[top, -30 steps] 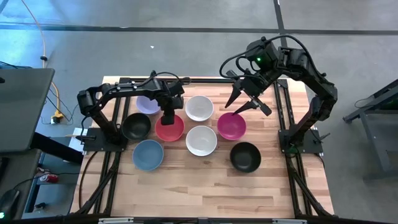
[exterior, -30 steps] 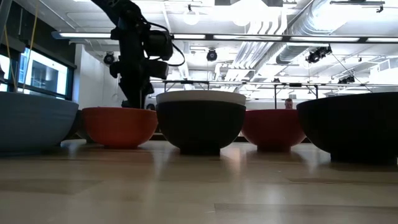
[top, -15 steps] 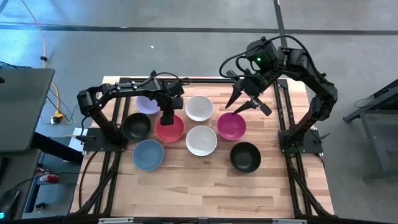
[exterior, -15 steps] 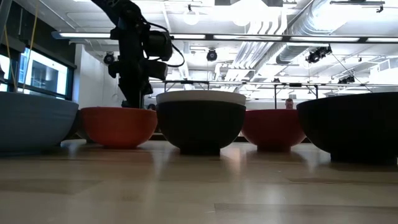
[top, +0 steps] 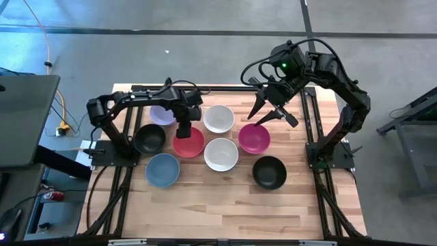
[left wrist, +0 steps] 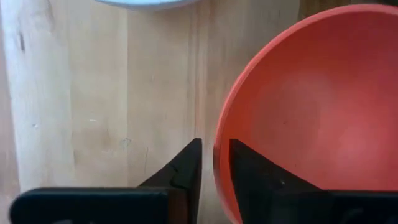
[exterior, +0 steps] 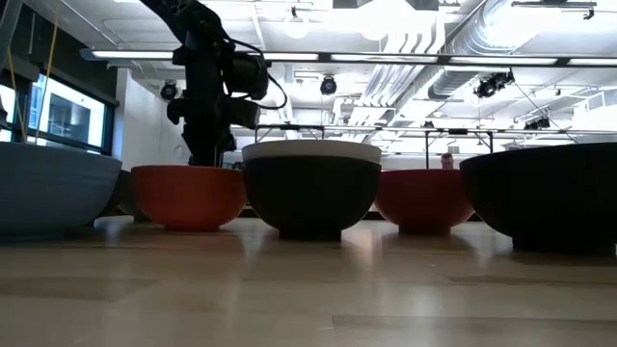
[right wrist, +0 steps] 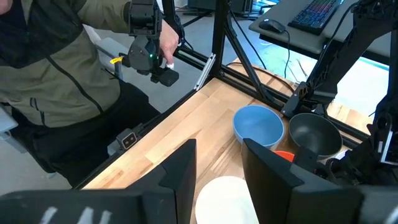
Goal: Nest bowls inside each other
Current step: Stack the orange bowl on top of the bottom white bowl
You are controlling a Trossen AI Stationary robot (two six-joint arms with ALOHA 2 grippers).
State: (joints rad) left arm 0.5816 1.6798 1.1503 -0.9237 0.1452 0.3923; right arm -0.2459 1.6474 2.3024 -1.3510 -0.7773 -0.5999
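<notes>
Eight bowls stand apart on the wooden table: lavender (top: 160,113), white (top: 218,118), magenta (top: 254,139), black (top: 149,139), red (top: 188,143), white (top: 220,154), blue (top: 162,170), black (top: 269,172). My left gripper (left wrist: 215,163) points down over the red bowl's (left wrist: 311,106) far rim, one finger outside, one inside, slightly open. My right gripper (top: 268,113) hangs open and empty, raised above the magenta bowl's far side. My left gripper straddles the red bowl's far rim (left wrist: 219,155) from above. A thin strip of table shows between the outer finger (left wrist: 186,171) and the rim. The inner finger (left wrist: 252,171) lies close to the inside wall; I cannot tell whether it touches. The bowl stands on the table.
The near third of the table (top: 225,212) is bare wood. Dark frame rails (top: 314,137) run along both sides and the far edge. Beyond the table, a person (right wrist: 68,74) holding a hand-held device shows in the right wrist view.
The red bowl has slid a little toward the table's right edge, staying upright on the table, with my left gripper still at its far rim. My right arm has kept still.
</notes>
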